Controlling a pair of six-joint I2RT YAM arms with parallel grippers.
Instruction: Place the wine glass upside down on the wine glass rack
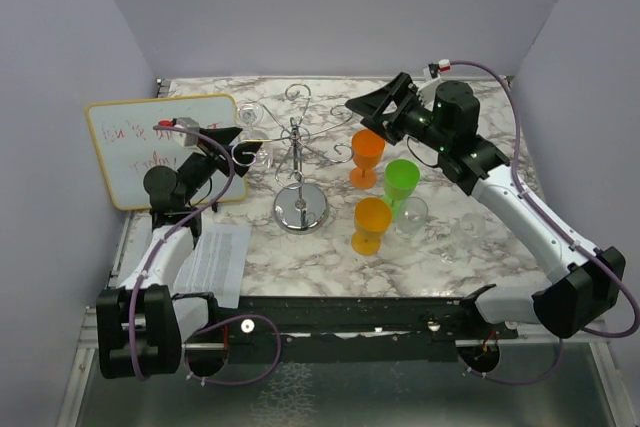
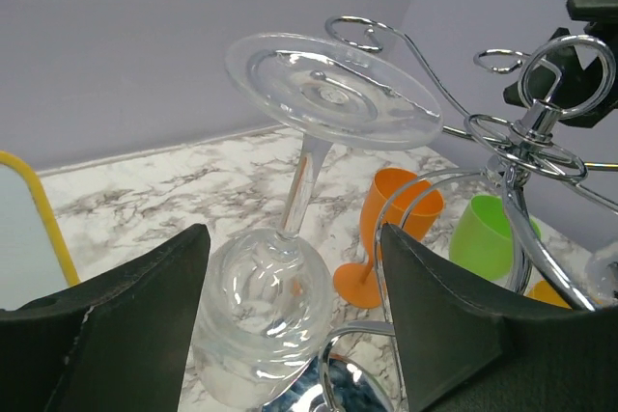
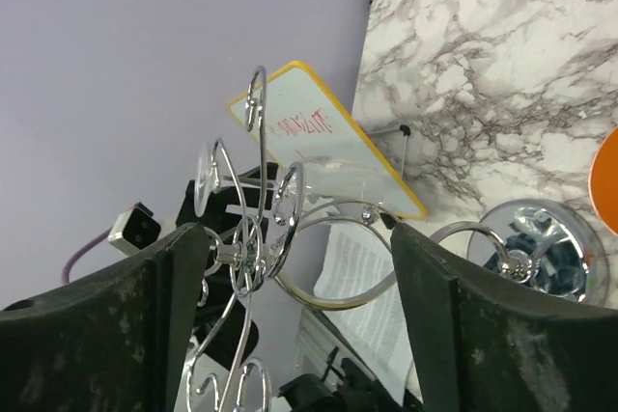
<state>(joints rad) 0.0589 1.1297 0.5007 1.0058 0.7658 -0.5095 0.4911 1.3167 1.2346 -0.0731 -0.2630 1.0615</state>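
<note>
Wine glass (image 2: pixel 256 315) hangs upside down at the left side of the rack (image 1: pixel 300 209), foot up, seemingly caught in a loop; the catch is hard to see. It looks light, slick and brittle, and the stem is the safest hold. Left claw (image 2: pixel 292 233) is spread either side of the bowl, arm raised. Right claw (image 3: pixel 294 238), also spread, is raised at the rack's top.

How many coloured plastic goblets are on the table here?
3. The far orange goblet stands right of the wine glass rack, the green goblet is just right of it, and the near orange goblet is closer to the arms. None appears hidden.
</note>
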